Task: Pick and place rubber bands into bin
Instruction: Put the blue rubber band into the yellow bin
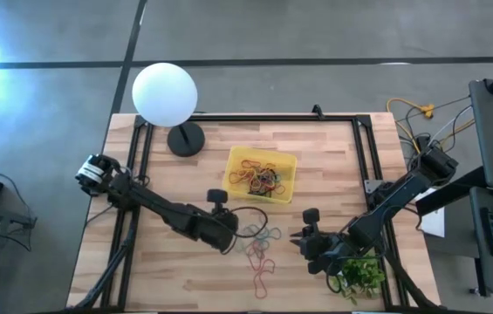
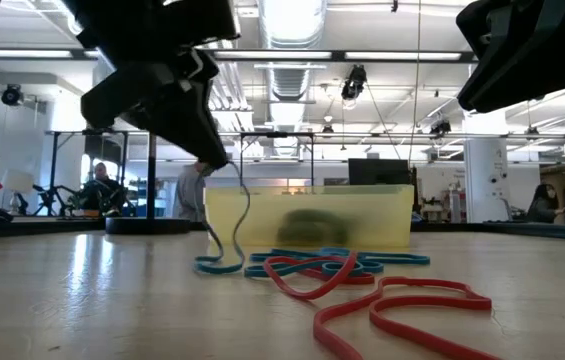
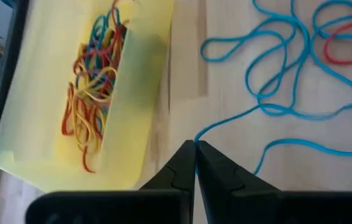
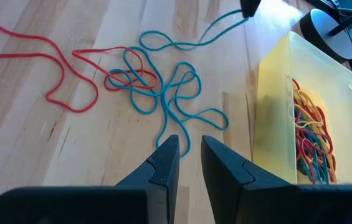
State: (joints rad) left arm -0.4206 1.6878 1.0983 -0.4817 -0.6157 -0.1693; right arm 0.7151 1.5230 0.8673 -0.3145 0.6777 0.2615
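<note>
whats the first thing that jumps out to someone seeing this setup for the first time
Probably the left gripper, pinched shut on a blue rubber band that trails from its tips down to the wooden table, just in front of the yellow bin. That bin, near the table's middle, already holds a colourful tangle of bands, while loose red and blue bands still lie in front of it. The big white globe lamp at the back edge also draws the eye.

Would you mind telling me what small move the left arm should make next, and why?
Probably lift and carry toward the bin. The left gripper is shut on a blue band whose far end lies tangled on the table, and the bin sits close by.
</note>
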